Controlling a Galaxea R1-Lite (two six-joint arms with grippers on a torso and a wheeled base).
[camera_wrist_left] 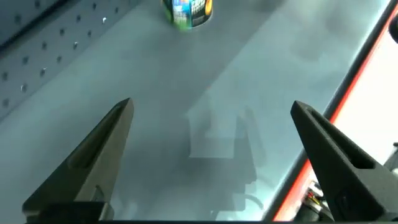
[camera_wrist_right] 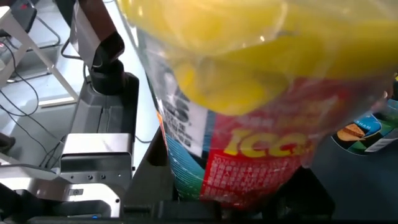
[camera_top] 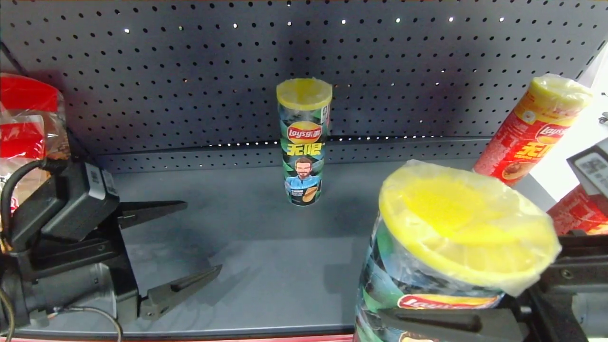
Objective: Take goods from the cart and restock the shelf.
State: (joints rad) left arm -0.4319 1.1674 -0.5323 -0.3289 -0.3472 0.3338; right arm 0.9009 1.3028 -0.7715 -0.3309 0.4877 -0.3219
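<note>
A dark green chips can [camera_top: 304, 142] with a yellow lid stands upright at the middle back of the grey shelf [camera_top: 266, 256]. Its base also shows in the left wrist view, as the can [camera_wrist_left: 186, 11]. My left gripper [camera_top: 203, 236] hovers low over the shelf's left front, open and empty, well short of that can; its fingers [camera_wrist_left: 99, 155] are spread wide. My right gripper [camera_top: 475, 308] is shut on a second chips can [camera_top: 465, 228] with a plastic-wrapped yellow lid, held upright at the shelf's front right. Up close, this held can [camera_wrist_right: 249, 130] hides one of the right gripper's fingers.
A red chips can [camera_top: 536, 133] leans at the shelf's right end, with more red packs [camera_top: 577, 211] below it. Red-topped bagged goods [camera_top: 23, 118] stand at the far left. A pegboard back wall [camera_top: 190, 71] closes the shelf. Bare shelf floor lies between the standing can and the front edge.
</note>
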